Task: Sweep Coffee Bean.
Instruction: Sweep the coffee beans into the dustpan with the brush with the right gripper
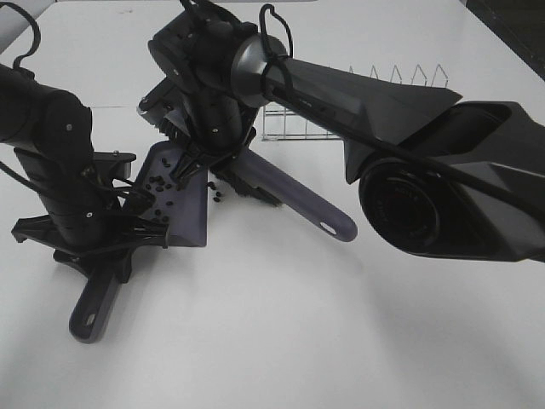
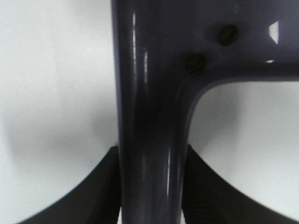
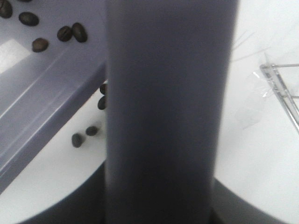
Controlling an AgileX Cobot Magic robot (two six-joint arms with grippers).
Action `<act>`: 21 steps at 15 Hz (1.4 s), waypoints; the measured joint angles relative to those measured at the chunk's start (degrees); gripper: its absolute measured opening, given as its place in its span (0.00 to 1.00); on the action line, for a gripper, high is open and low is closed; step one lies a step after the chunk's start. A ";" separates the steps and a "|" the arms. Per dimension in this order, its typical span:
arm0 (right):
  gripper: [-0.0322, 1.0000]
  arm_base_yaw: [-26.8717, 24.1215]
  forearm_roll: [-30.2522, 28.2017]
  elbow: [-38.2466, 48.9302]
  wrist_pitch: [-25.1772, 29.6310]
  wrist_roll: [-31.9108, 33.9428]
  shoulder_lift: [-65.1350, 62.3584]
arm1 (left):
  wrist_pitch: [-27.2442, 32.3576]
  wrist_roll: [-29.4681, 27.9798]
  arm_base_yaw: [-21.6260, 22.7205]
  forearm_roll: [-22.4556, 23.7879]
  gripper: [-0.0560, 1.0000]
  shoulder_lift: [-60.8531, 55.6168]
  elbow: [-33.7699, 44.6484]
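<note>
The left gripper [image 2: 152, 186] clamped the dustpan [image 1: 192, 217] handle; the right gripper [image 3: 161, 205] clamped the brush [image 1: 294, 194] handle. Most coffee beans [image 1: 159, 181] lay in the dustpan, a few on the counter [image 1: 341, 341] beside its edge.

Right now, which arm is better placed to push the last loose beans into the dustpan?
Right. The right hand grips the brush beside the loose coffee beans by the dustpan. The left hand is clamped on the dustpan handle, so it can only steady it.
</note>
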 joint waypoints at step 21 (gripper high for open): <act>0.31 -13.06 16.90 -0.17 0.40 2.41 -0.46 | 0.00 0.11 0.00 -0.40 0.38 0.00 0.00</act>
